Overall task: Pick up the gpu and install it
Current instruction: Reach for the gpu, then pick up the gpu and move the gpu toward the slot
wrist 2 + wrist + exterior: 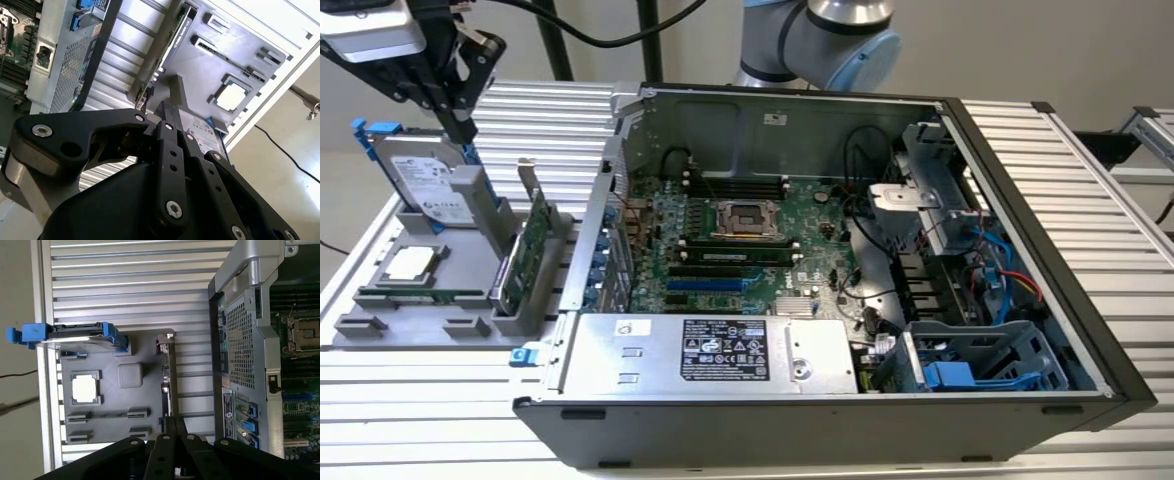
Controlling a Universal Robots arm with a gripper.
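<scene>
Black jointed metal gripper, jaws drawn narrow, nearly tip to tip, gripping nothing. Hanging in the exterior view over the far end of a matte grey plastic holder tray, close to the top of a silver hard drive with blue plastic rails that stands propped in the tray.

Below and apart from the jaws, the gpu: a thin flat green circuit-board card, upright on its long edge in a slot of the tray, with a bright silver sheet-metal bracket rising at its far end. Seen edge-on in both wrist views as a slim green strip. Placed between the hard drive and the outer wall of the open dark grey computer case, not inside it.

Also in the tray: a square silver processor chip lying flat in a recess, and a narrow green memory stick nearer the front.

Inside the case, a green motherboard dense with slots and a boxy silver power supply. Underneath everything, a table of ribbed aluminium slats.
</scene>
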